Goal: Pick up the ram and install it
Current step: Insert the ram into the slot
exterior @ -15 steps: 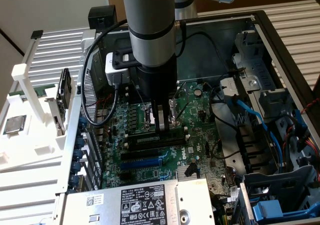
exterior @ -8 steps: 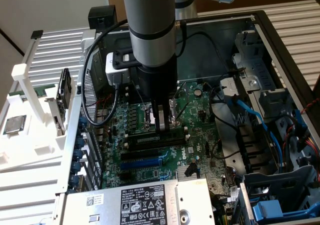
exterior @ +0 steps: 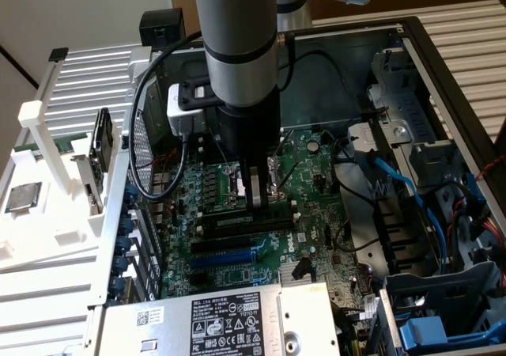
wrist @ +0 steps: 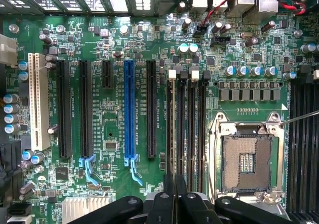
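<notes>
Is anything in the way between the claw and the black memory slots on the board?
Nothing visible. The claw hangs right over the four slots, the leftmost of which has a ram stick in it, and no cable crosses them.

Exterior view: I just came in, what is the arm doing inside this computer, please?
One robot arm reaches down into an open computer case. Its gripper hangs just above the motherboard, over the long black memory slots beside the open processor socket. The fingers stand close together, and I cannot tell whether the ram is between them. The leftmost of these slots in the wrist view has a ram stick in it.
</notes>
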Motion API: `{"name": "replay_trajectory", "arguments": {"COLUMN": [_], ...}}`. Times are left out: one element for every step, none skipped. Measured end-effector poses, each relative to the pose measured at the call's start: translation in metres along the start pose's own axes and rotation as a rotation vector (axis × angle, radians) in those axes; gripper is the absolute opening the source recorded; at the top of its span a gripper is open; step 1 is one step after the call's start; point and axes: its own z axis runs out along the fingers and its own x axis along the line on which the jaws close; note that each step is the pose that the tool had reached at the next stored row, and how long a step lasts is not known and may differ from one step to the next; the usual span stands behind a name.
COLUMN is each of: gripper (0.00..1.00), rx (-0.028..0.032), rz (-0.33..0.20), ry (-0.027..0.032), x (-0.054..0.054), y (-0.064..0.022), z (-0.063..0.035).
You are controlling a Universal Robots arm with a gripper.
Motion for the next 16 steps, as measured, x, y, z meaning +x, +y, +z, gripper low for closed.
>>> {"name": "replay_trajectory", "arguments": {"gripper": [0.12, 0.12, 0.12, 0.12, 0.12, 0.12, 0.12, 0.12, 0.12, 0.12, 0.12, 0.12, 0.12, 0.12, 0.12, 0.12], "rx": [0.0, 0.0, 0.0, 0.0001, 0.0001, 0.0, 0.0, 0.0, 0.0, 0.0, 0.0001, 0.0001, 0.0, 0.0, 0.0001, 0.0], "rz": [0.0, 0.0, 0.0, 0.0, 0.0, 0.0, 0.0, 0.0, 0.0, 0.0, 0.0, 0.0, 0.0, 0.0, 0.0, 0.0], "ry": [0.0, 0.0001, 0.0, -0.0001, 0.0, 0.0, 0.0001, 0.0, 0.0, 0.0, 0.0, 0.0, 0.0, 0.0001, 0.0, -0.0001], "x": [0.0, 0.0, 0.0, 0.0001, 0.0001, 0.0001, 0.0001, 0.0001, 0.0001, 0.0001, 0.0002, 0.0002, 0.0002, 0.0002, 0.0002, 0.0002], "y": [0.0, 0.0001, 0.0001, 0.0001, 0.0001, 0.0002, 0.0001, 0.0001, 0.0002, 0.0002, 0.0002, 0.0002, 0.0002, 0.0002, 0.0002, 0.0002], "z": [0.0001, 0.0002, 0.0005, 0.0013, 0.0015, 0.0017, 0.0019, 0.0021, 0.0024, 0.0028, 0.003, 0.0031, 0.0034, 0.0034, 0.0035, 0.0037]}}
